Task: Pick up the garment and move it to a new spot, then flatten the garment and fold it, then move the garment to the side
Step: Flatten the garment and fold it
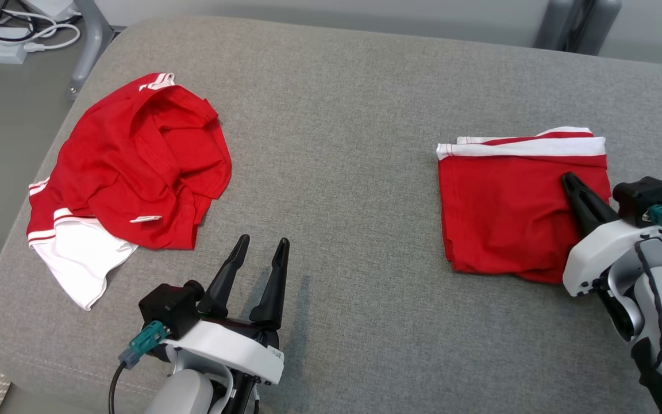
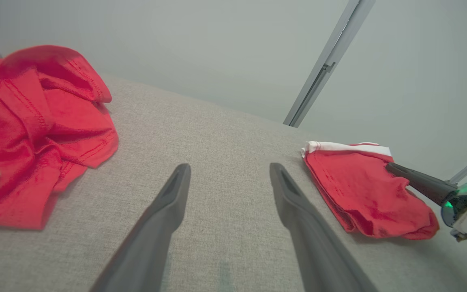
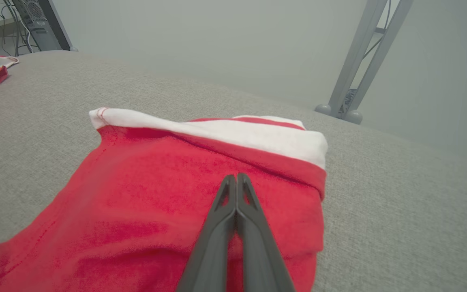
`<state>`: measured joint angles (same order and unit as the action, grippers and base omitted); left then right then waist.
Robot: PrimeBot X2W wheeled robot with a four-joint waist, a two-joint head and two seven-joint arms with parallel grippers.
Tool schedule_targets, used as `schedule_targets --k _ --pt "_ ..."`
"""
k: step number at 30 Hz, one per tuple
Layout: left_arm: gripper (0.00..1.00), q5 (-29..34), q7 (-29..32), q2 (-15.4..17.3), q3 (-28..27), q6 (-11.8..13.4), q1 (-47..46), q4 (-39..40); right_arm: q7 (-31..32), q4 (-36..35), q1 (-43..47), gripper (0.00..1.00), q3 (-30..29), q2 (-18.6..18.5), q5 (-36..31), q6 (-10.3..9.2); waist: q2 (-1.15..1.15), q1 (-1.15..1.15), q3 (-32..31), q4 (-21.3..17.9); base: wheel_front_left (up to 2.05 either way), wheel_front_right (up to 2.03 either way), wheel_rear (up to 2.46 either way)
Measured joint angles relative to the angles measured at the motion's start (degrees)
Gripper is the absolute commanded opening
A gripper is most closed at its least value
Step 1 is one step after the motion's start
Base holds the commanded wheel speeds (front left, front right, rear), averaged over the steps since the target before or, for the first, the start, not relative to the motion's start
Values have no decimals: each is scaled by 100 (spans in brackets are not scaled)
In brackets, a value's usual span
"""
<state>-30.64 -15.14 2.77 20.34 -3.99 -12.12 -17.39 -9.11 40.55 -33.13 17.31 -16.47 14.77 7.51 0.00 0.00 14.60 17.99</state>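
Surface: a grey fabric cushion (image 1: 337, 144) with rounded corners carries both pieces of clothing.
Folded garment: the red folded garment (image 1: 503, 218) lies flat near the cushion's right edge, about midway between its front and back edges.
Fold detail: a white band with a thin red stripe runs along its far edge; its front edge shows stacked red layers.
Right gripper: the right gripper (image 1: 568, 178) has its two dark fingers pressed together, with no cloth visible between them.
Right gripper place: its tips lie over the right part of the folded garment, just short of the white band. They sit low at the cloth, but actual contact cannot be told.
Right wrist view: the closed fingers (image 3: 233, 202) point across the red cloth (image 3: 156, 202) toward the white band.
Left gripper: the left gripper (image 1: 264, 241) stands with its fingers spread apart and holds nothing.
Left gripper place: it hangs over bare cushion near the front edge, between the two pieces and nearer the crumpled one.
Left wrist view: the spread fingers (image 2: 168, 211) frame bare grey fabric, with the folded garment (image 2: 363, 194) to one side.
Crumpled garment: a second red-and-white crumpled garment (image 1: 135, 167) lies bunched near the left edge, its white part toward the front-left corner.
Separation: the two pieces lie well apart.
Beyond the cushion: grey metal legs (image 1: 89, 46) and white cables (image 1: 38, 29) are past the back-left corner.
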Motion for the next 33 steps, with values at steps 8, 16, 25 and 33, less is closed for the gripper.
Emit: schedule_targets --k 8,16,25,33 --pt "100 37 0 1 19 -33 -62 -21 313 175 -339 0 -172 -171 57 0 0 0 200 144 0 0 0" --pt "100 27 0 1 41 -49 -110 -42 390 534 -789 0 -475 -245 23 0 0 0 320 345 0 0 0" --pt "100 -21 0 1 60 -40 -109 -31 12 731 -842 0 -466 -67 -176 0 0 0 322 408 0 0 0" --pt "100 -23 0 0 20 -23 -108 -11 18 509 -404 0 -156 276 -238 0 0 0 307 339 0 0 0"
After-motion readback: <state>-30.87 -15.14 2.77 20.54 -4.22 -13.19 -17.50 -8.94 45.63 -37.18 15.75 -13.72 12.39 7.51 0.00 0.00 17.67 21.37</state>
